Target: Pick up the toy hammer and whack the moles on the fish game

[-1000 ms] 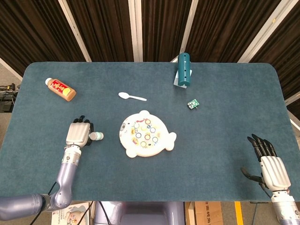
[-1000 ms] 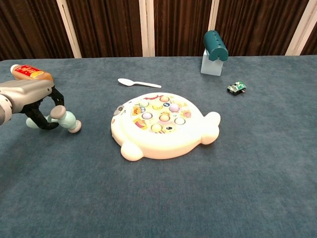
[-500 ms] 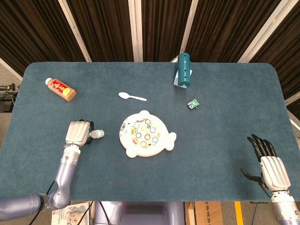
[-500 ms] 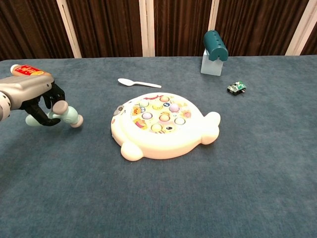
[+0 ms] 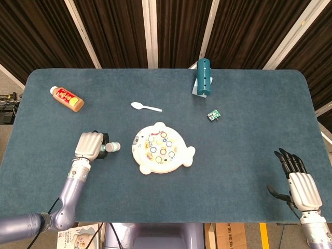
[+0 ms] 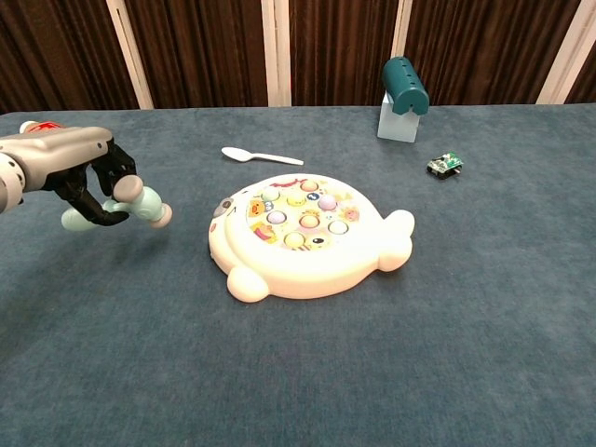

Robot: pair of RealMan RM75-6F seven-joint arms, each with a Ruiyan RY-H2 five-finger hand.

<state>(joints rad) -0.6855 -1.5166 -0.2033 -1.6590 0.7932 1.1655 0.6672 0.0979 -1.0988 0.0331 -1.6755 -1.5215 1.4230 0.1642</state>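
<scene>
My left hand (image 5: 90, 146) (image 6: 82, 174) grips the pale green toy hammer (image 6: 140, 201) (image 5: 111, 148) by its handle, its pink-ended head sticking out to the right. In the chest view the hammer hangs clear of the cloth, a short way left of the white fish game (image 5: 162, 149) (image 6: 307, 235), whose coloured mole buttons face up. My right hand (image 5: 300, 182) rests open near the table's front right corner, fingers spread and nothing in it. It shows only in the head view.
A white spoon (image 5: 146, 107) (image 6: 260, 155) lies behind the fish game. A sauce bottle (image 5: 67, 98) lies at the far left, a teal cylinder on a white block (image 5: 203, 78) (image 6: 403, 87) stands at the back, and a small green part (image 5: 212, 114) (image 6: 445, 165) lies to its right.
My left hand has lifted the hammer off the cloth and carried it right, toward the fish game. The right hand has stayed put.
</scene>
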